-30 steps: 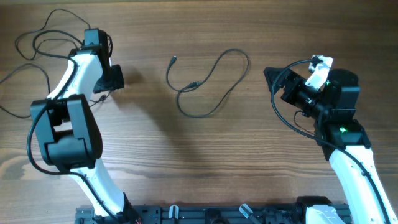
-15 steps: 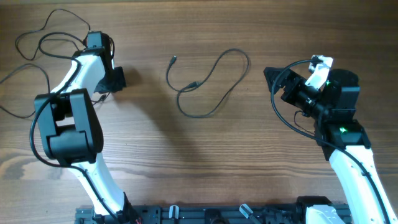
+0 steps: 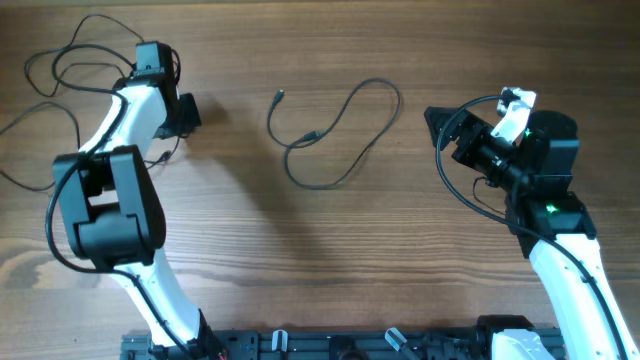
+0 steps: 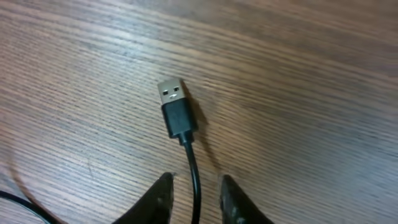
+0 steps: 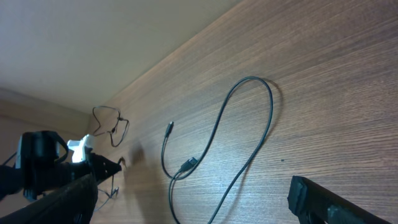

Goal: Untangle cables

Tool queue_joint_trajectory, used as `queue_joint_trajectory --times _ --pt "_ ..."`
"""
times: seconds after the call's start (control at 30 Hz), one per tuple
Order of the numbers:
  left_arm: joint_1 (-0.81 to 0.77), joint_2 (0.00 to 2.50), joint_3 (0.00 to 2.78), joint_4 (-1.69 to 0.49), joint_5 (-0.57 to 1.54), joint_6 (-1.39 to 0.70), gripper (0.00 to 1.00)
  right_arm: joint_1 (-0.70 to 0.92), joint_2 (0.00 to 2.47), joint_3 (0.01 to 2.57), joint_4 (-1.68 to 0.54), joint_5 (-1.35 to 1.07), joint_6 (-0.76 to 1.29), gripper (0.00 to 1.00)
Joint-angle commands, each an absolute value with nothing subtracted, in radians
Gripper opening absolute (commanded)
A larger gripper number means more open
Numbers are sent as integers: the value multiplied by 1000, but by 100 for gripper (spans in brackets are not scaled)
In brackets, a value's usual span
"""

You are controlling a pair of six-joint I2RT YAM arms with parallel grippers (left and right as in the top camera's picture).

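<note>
The left pincer (image 4: 198, 194) stood partly open, 2 fingertips flanking a black cable (image 4: 193, 165) without pinching it, its USB plug (image 4: 174, 107) on the desk (image 4: 298, 93) just ahead of that pincer. Another looped cable (image 3: 335, 130) lay well right of it; farther right, the right pincer (image 5: 193, 182) gaped wide, empty.

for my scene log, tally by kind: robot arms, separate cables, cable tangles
arms: 2, left arm, right arm
separate black cable: 1
cable tangle: 1, strand count unclear
total: 4
</note>
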State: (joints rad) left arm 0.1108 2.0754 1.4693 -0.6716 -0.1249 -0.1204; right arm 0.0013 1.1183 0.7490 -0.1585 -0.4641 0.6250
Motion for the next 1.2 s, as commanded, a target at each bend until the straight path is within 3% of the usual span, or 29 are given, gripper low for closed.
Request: queue_joint_trajectory --times 0.0,0.17,0.3,0.4,0.43,0.57,0.83,0.93,1.03,1.17 --pt "109 2033 1493 -669 -94 -154 41 6 1122 770 -150 -480 632 100" --pt "112 1950 1497 -650 2 -248 54 6 1122 770 -150 -480 632 100" --pt "111 1845 1497 -606 274 -248 61 6 1122 770 -150 -479 631 100" --pt "90 1824 1497 -582 542 -248 77 6 1122 770 -150 -472 629 100" --pt "74 1830 1497 -584 579 -248 77 7 1122 770 -150 -472 629 100" --pt "-58 1865 1489 -595 582 -247 79 7 1122 770 -151 -472 628 100" --pt "-287 1939 1489 -595 205 -240 83 6 1122 771 -154 -472 555 99" --pt "-315 1943 1489 -595 98 -252 88 6 1122 818 -167 -482 513 94" --pt "-284 1943 1489 -595 92 -355 93 6 1155 1010 -339 -457 402 93" --pt "-210 1943 1489 -622 125 -458 100 6 1378 1449 -793 -337 210 99"
